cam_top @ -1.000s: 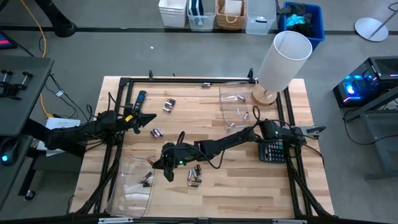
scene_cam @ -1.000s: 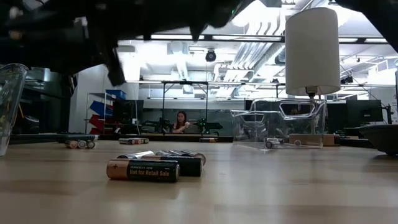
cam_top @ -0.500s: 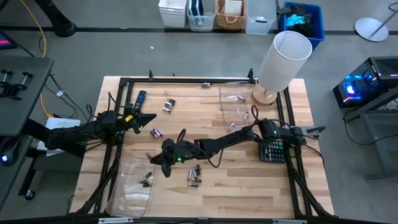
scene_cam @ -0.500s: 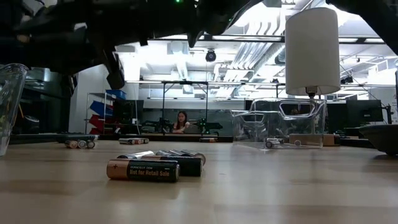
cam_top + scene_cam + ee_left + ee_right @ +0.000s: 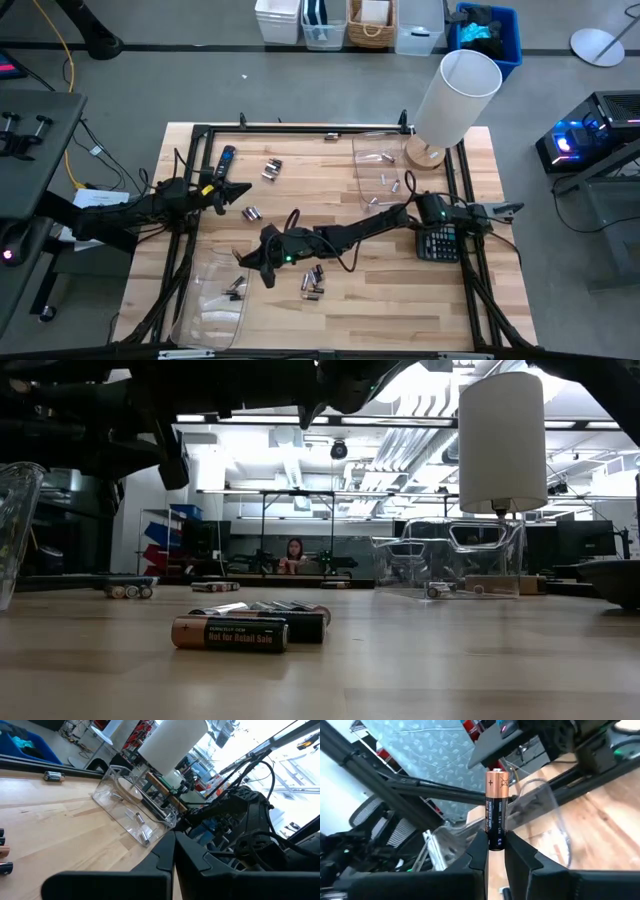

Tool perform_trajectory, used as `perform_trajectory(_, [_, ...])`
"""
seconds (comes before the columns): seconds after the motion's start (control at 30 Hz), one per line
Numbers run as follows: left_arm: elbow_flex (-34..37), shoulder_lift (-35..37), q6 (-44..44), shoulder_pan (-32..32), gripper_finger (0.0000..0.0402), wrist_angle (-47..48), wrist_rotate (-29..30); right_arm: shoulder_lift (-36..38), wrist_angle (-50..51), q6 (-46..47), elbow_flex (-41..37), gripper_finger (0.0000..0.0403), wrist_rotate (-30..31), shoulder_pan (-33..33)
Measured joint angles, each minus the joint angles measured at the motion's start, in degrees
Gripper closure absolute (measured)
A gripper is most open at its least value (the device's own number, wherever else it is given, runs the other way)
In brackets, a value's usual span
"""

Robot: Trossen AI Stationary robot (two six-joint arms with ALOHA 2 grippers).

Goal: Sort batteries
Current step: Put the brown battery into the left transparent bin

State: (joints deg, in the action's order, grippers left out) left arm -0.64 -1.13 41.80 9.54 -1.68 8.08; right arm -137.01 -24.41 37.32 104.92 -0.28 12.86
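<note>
My right gripper (image 5: 496,845) reaches across the table to the near left (image 5: 246,262) and is shut on a black battery with a copper end (image 5: 496,810). It hovers beside the clear container (image 5: 215,295) at the near left, which holds dark batteries. A second clear container (image 5: 378,168) at the far right holds silvery ones. Loose batteries lie on the wood in small groups (image 5: 313,283), (image 5: 252,213), (image 5: 270,168); the nearest pair shows in the low view (image 5: 230,632). My left gripper (image 5: 240,188) waits shut at the left (image 5: 174,855). My right gripper pinches the battery's black end (image 5: 496,837) between its two fingers (image 5: 477,852). The copper end (image 5: 496,780) stands free past the fingertips. The fingers come about level from the table's right side. The battery is lifted clear of the table.
A white lamp (image 5: 455,95) stands at the far right corner, a dark calculator (image 5: 440,243) at the right edge, and a slim remote (image 5: 224,160) at the far left. Black frame rails (image 5: 300,127) run around the tabletop. A person (image 5: 293,555) sits far behind.
My right gripper has stayed near the same spot but has tipped upward and rolled a little, still shut on the battery. In the low view its dark finger stands higher than before.
</note>
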Motion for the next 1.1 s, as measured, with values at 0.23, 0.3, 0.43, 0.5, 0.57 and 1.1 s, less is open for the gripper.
perform_trajectory(0.23, [0.0,0.0,0.0,0.0,0.0402,0.0,0.0,0.0,0.5,3.2,0.0,0.0292,-1.8,1.1])
perform_trajectory(0.3, [0.0,0.0,0.0,0.0,0.0401,0.0,0.0,0.0,0.6,2.9,0.0,0.0261,-2.7,1.1])
perform_trajectory(0.43, [0.0,0.0,0.0,0.0,0.0401,0.0,0.0,0.0,3.8,3.8,2.2,0.0208,-3.3,0.8])
perform_trajectory(0.5, [0.0,0.0,0.0,0.0,0.0401,0.0,0.0,0.2,6.5,2.5,3.8,0.019,-3.8,0.3])
perform_trajectory(0.57, [0.0,0.0,0.0,0.0,0.0401,0.0,0.0,0.3,7.7,0.4,5.5,0.0182,-6.7,-0.4])
perform_trajectory(1.1, [0.0,0.0,0.0,0.0,0.0402,0.0,0.0,0.6,51.7,-9.2,20.6,0.0178,-8.2,-2.6])
